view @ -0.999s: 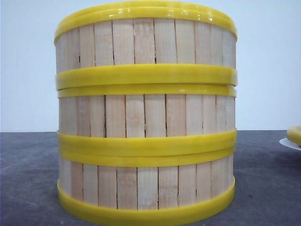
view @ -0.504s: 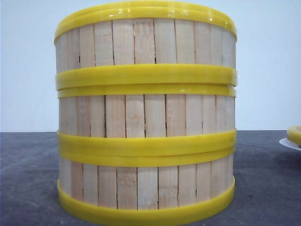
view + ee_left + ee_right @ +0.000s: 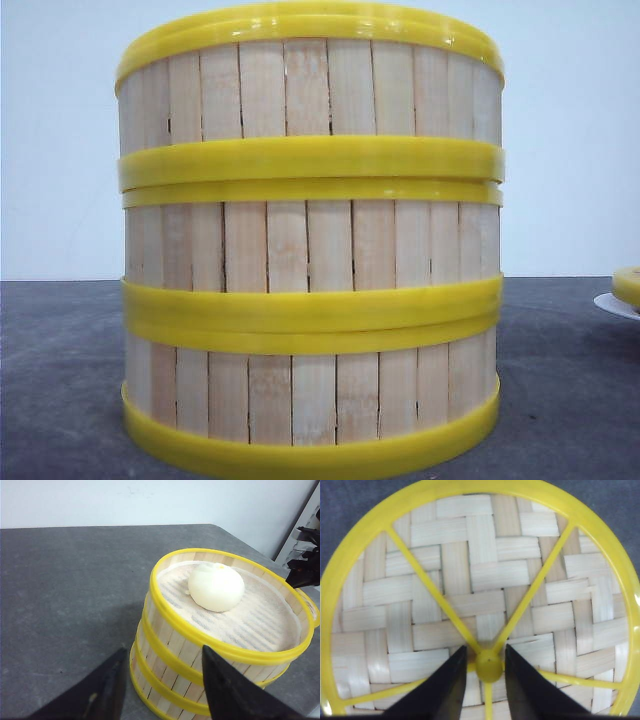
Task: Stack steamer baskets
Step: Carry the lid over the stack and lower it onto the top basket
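- Nearest the front camera stood the stack of steamer baskets (image 3: 310, 250), three tiers high on the dark grey table (image 3: 60, 380), yellow rims meeting closely, though the top tier sat slightly off line.
- From the left wrist view, the top basket was uncovered, and a white steamed bun (image 3: 216, 586) lay on its pale liner.
- The left gripper (image 3: 162, 685) hung just beside the stack with its dark fingers spread wide and nothing between them.
- The right gripper (image 3: 486, 672) sat over a woven bamboo lid (image 3: 480, 580) with yellow spokes; its fingers flanked the round yellow knob (image 3: 488, 666) at the hub, right against it, so I judged it closed on the knob.
- The stacking itself looked done. Covering the top basket seemed the step in hand.
- The next move would call for carrying the lid level over the stack, centring it on the top rim, and clearing the bun.
- Far right on the table, a white plate (image 3: 612, 303) held something yellow, cut off by the frame.
- Behind it all was a plain white wall (image 3: 60, 150).
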